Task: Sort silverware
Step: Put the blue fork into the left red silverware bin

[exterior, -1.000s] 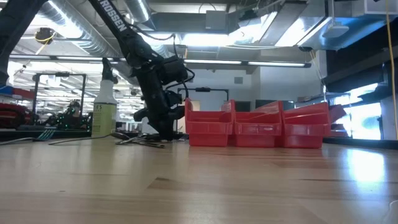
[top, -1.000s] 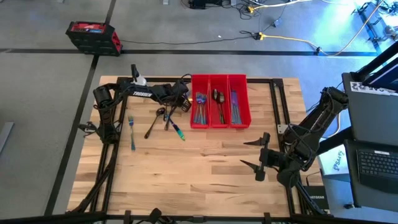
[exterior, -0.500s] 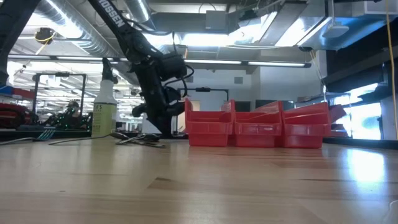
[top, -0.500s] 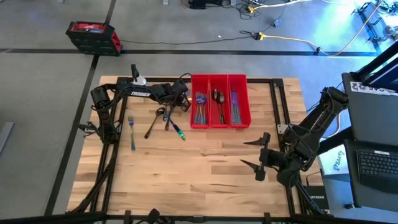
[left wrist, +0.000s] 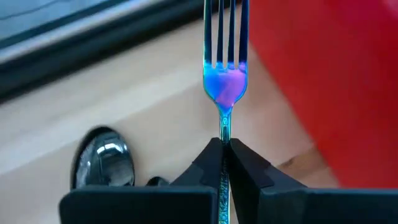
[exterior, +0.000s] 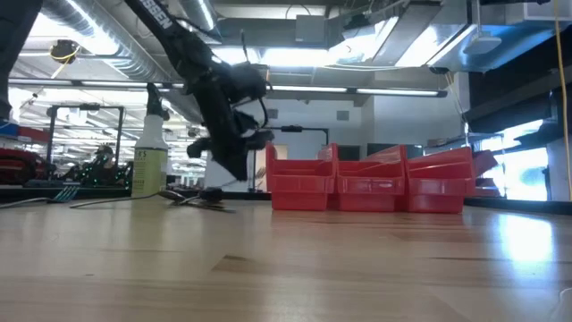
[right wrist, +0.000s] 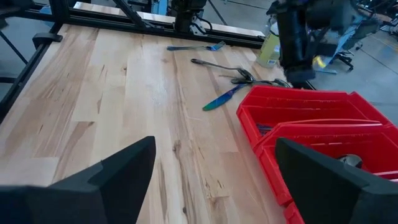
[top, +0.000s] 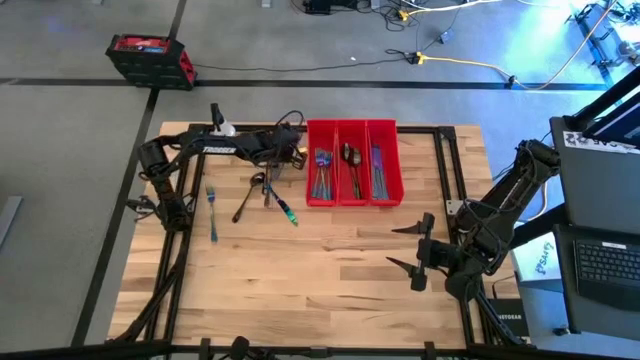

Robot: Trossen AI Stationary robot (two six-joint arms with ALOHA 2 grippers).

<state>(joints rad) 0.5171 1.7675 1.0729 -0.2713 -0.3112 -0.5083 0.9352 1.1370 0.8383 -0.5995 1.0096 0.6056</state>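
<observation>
Iridescent blue-purple metal: the fork (left wrist: 225, 74) is being held by its handle, pinched between the closed fingers of the left gripper (left wrist: 226, 155), tines pointing straight ahead along the gripper's own axis. To the right of the tines, the red bins (top: 352, 163) are standing just beside the gripper, the nearest compartment already holding forks; the coming move looks like a short carry to the right over that wall. Below and behind the gripper, a dark grey spoon (left wrist: 103, 167) is lying on the wooden table (top: 330, 270), with a teal knife (right wrist: 222, 98) and another fork (top: 211, 212) farther off. The left arm is clearly nearer these pieces; the right gripper (top: 415, 250) is waiting well apart, fingers spread and empty. White lettering on the left arm is showing but is only partly legible. A spray bottle (exterior: 149, 161) is standing behind, its label unreadable.
</observation>
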